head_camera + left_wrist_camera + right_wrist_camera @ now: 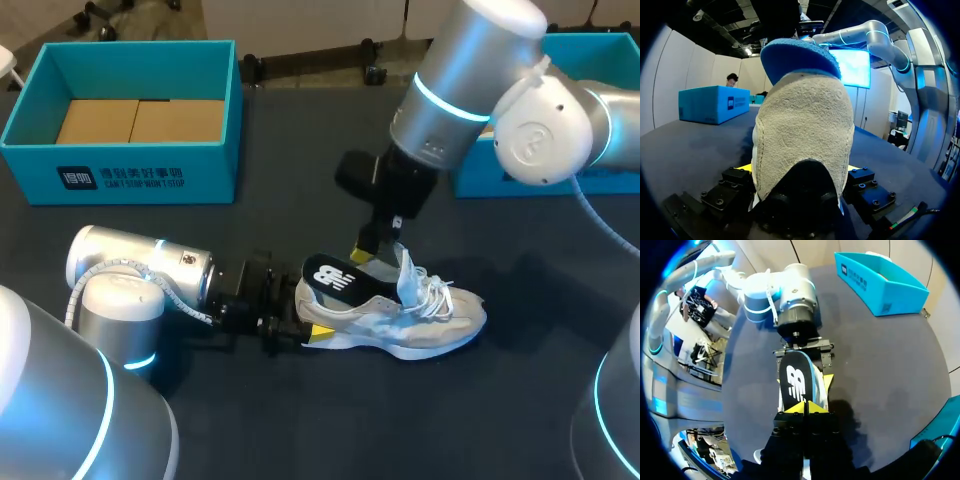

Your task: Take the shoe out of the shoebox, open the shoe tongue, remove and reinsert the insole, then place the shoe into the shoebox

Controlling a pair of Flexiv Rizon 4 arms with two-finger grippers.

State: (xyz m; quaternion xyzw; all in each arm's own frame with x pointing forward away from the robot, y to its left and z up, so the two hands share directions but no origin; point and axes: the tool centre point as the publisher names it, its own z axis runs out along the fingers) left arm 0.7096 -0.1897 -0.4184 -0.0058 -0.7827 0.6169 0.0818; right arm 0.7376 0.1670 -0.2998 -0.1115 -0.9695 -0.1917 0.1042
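Shoebox [120, 175]: blue, open, at the tabletop's far left corner, with brown cardboard on its floor and no shoe inside.
Left arm [140, 275]: lies low over the near left part of the table [330, 430], pointing toward the middle.
Left gripper [300, 322]: its fingers stand on either side of the shoe's heel and clamp it. In the left wrist view the heel fills the gap between them, with yellow showing at both sides.
Shoe [420, 320]: grey and white with loose white laces, upright on its sole at the middle of the tabletop, heel toward the left arm and well apart from the shoebox.
Insole [335, 278]: black on top with a white logo and blue underneath. It is tilted up out of the shoe's heel end, its front still down in the shoe opening.
Right gripper [805, 408]: comes down from above the shoe. Its yellow tips are pinched nearly together on the insole's edge, beside the raised tongue.
Second blue box [500, 182]: at the far right edge, partly hidden by the right arm.
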